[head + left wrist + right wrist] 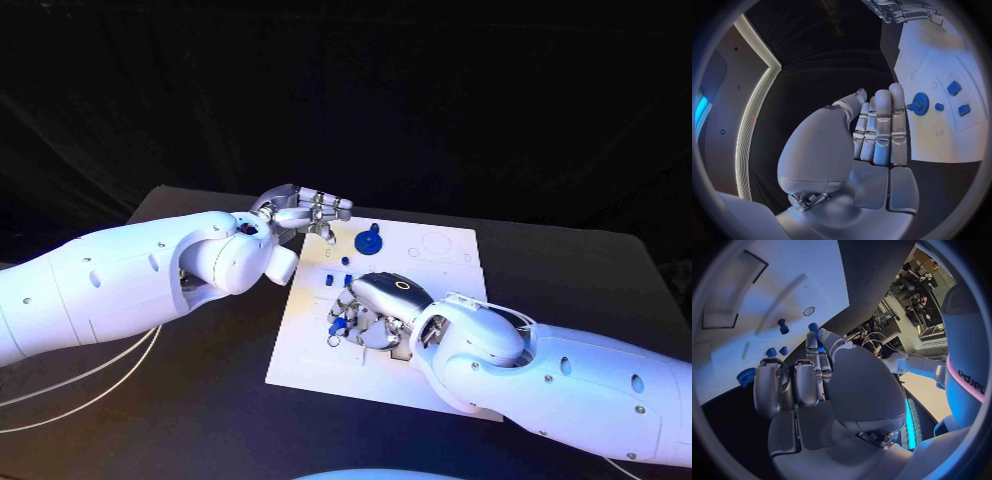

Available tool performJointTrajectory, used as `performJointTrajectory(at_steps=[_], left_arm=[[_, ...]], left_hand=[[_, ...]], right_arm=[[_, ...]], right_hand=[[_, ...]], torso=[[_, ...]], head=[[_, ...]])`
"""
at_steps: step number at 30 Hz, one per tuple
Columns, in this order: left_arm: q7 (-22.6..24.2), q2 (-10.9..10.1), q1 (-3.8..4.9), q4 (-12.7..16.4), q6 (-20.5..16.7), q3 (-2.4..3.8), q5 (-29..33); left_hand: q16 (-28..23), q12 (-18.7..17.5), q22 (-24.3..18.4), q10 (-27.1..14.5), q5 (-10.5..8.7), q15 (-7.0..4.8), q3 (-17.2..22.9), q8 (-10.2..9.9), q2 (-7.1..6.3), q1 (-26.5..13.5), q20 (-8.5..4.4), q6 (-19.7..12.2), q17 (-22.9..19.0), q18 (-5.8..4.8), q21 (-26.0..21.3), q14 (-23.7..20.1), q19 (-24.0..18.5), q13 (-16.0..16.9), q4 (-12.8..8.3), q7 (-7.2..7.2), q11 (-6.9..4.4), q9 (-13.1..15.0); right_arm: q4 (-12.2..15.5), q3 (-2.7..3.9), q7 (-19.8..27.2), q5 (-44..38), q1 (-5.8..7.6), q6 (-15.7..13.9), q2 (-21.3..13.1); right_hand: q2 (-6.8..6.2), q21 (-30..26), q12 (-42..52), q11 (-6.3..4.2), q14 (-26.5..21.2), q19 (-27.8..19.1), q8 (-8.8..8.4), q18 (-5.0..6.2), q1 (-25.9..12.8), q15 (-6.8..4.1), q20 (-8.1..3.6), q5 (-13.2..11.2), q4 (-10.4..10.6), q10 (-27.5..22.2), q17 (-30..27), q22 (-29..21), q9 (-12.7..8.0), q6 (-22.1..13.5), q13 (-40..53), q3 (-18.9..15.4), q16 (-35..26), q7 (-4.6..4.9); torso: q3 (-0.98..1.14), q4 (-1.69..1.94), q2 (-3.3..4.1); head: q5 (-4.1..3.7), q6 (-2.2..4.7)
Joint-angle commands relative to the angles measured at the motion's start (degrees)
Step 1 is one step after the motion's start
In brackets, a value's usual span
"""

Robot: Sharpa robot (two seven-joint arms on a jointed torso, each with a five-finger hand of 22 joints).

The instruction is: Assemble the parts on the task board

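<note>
Black cloth backs the scene, and a black table carries the white task board at its middle.

Nearest the robot, the right arm comes in low from the right, and the right hand lies palm-down over the near half of the board. Its fingers are curled downward among several small blue parts near the board's left side. In the right wrist view a blue piece sits at the tips of the thumb and a finger of that hand and looks pinched there, though the contact is partly hidden. The same view shows a blue peg standing on the board, two small blue blocks just beside each other, and a blue toothed wheel near the board's edge.

Further out on the board, two small blue blocks lie between the two hands.

Further still, a blue gear stands on the board near its far edge. The left hand hovers over the board's far left corner, its fingers held close together and bent, with nothing in them. In the left wrist view these fingers stand straight and side by side, the thumb folded near them, empty. Beyond the fingertips there the gear sits on the board, with three small blue pieces past it.
</note>
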Motion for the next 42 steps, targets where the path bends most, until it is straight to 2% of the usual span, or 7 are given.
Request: performJointTrajectory(at_steps=[1,9,27,30,42], left_arm=[[0.32,0.13,0.03,0.13,1.01,0.03,-0.04],[0.29,0.10,0.03,0.16,1.13,0.03,-0.04],[0.20,0.06,0.02,0.10,1.26,0.03,-0.04],[0.18,0.06,0.02,0.08,1.28,0.03,-0.04],[0.09,-0.01,0.02,0.11,1.34,0.03,-0.04]], left_hand=[[-0.25,0.25,-0.06,-0.57,0.18,-0.11,-0.07,0.25,0.51,0.00,0.08,-0.36,-0.07,0.82,-0.25,-0.43,0.23,0.08,-0.39,-0.18,0.01,-0.05],[-0.25,0.25,-0.06,-0.57,0.18,-0.11,-0.07,0.25,0.51,0.00,0.08,-0.36,-0.07,0.82,-0.25,-0.43,0.23,0.08,-0.39,-0.18,0.01,-0.05],[-0.25,0.33,-0.09,-0.61,0.18,-0.10,-0.10,0.29,0.55,-0.07,0.09,-0.37,-0.10,0.81,-0.29,-0.46,0.23,0.09,-0.36,-0.17,0.02,-0.06],[-0.25,0.33,-0.09,-0.61,0.18,-0.10,-0.10,0.29,0.55,-0.07,0.09,-0.37,-0.10,0.81,-0.29,-0.46,0.23,0.09,-0.36,-0.17,0.02,-0.06],[-0.25,0.33,-0.09,-0.61,0.18,-0.10,-0.10,0.29,0.55,-0.07,0.09,-0.37,-0.10,0.81,-0.29,-0.46,0.23,0.09,-0.36,-0.17,0.02,-0.06]], right_arm=[[-0.64,-0.07,0.47,-1.63,-0.32,0.68,0.54],[-1.92,-0.24,0.19,-2.42,-0.74,1.72,1.16],[-1.95,-0.37,0.08,-2.92,-1.23,3.26,1.27],[-2.02,-0.38,0.08,-2.97,-1.30,3.38,1.31],[-2.57,-0.44,-0.34,-3.28,-1.52,4.04,1.57]], right_hand=[[0.24,-0.35,-0.33,-0.07,1.91,0.12,0.53,-0.54,-0.20,-0.20,-0.38,0.29,-0.05,-0.34,-0.08,9.40,2.00,0.39,-0.07,0.29,-0.02,0.05],[0.09,-0.36,-0.64,0.01,1.89,0.11,0.50,-0.54,-0.41,-0.12,-0.32,1.01,-0.28,-0.26,-0.14,9.44,2.16,0.28,-0.05,0.55,-0.05,0.15],[0.06,-0.20,-0.73,0.02,1.91,0.18,0.51,-0.58,-0.47,-0.11,-0.30,1.23,-0.38,-0.20,-0.03,9.53,2.23,0.28,-0.03,0.65,0.03,0.16],[0.06,-0.20,-0.73,0.02,1.91,0.18,0.51,-0.58,-0.47,-0.11,-0.30,1.23,-0.38,-0.20,-0.03,9.53,2.23,0.28,-0.03,0.65,0.03,0.16],[0.03,-0.28,-0.76,0.02,1.90,0.15,0.51,-0.56,-0.51,-0.11,-0.30,1.28,-0.41,-0.16,-0.11,9.50,2.26,0.29,-0.02,0.67,-0.02,0.16]], torso=[[0.06,0.03,-0.01],[0.05,0.08,0.02],[0.06,0.08,-0.02],[0.04,0.05,-0.04],[0.00,0.10,-0.01]], head=[[0.09,-0.06],[0.37,-0.27],[0.95,-0.69],[1.30,-0.86],[1.39,-1.05]])
